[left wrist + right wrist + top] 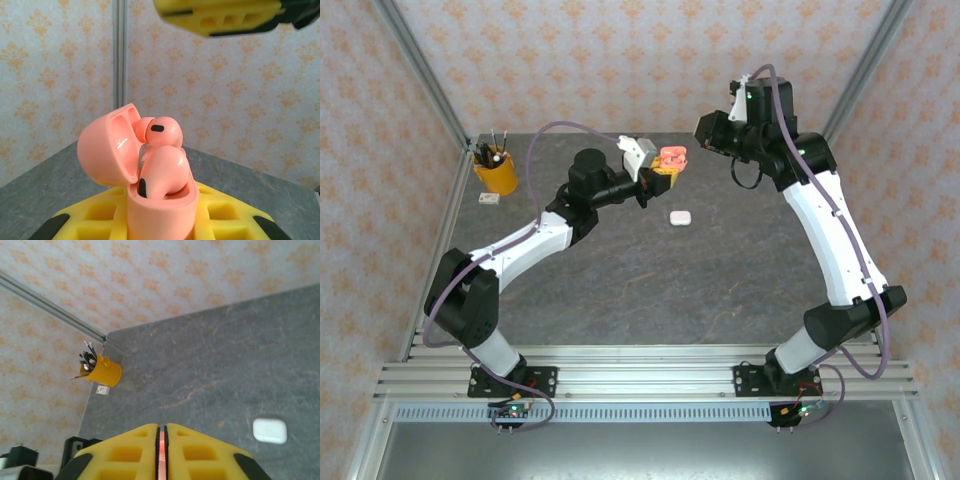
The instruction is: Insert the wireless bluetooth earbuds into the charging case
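My left gripper [663, 175] [160, 222] is shut on the base of a coral-pink charging case [673, 157] [159, 210], held upright above the table with its lid open. Two coral-pink earbuds sit in it. One [162, 170] lies low in its slot and the other [159, 131] stands higher behind it. My right gripper [700, 135] [161, 432] hovers just right of and above the case, fingers shut, with a thin coral sliver showing in the slit. Its yellow fingers [220, 17] cross the top of the left wrist view. The white earbuds are out of view.
A closed white case [680, 217] [270, 431] lies on the grey table below the grippers. A yellow cup of pens [495, 172] [101, 371] and a small white card [489, 199] [103, 390] stand at the far left corner. Patterned walls enclose the back and sides.
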You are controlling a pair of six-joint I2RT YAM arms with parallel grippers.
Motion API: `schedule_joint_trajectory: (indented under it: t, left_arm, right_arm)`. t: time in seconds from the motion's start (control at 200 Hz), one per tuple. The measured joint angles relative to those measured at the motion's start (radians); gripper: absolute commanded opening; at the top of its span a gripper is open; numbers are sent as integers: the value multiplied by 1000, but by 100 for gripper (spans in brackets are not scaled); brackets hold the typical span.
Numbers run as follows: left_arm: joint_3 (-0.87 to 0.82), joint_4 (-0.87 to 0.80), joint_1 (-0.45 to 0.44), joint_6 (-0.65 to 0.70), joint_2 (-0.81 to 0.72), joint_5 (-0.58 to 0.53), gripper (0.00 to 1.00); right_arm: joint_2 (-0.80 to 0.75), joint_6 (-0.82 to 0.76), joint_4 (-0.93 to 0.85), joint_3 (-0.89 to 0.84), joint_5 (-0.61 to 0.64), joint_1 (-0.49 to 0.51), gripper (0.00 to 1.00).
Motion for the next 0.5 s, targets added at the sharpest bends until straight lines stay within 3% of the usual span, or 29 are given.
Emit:
schedule_joint_trajectory:
  t: [0.22, 0.5]
  left_arm:
    - [-17, 33, 0, 0, -8, -13, 0]
    - [-17, 53, 0, -8, -8, -12, 0]
  right_arm:
    - [0, 39, -16, -41, -68, -20, 0]
    - [34, 61, -6, -73, -150, -20, 0]
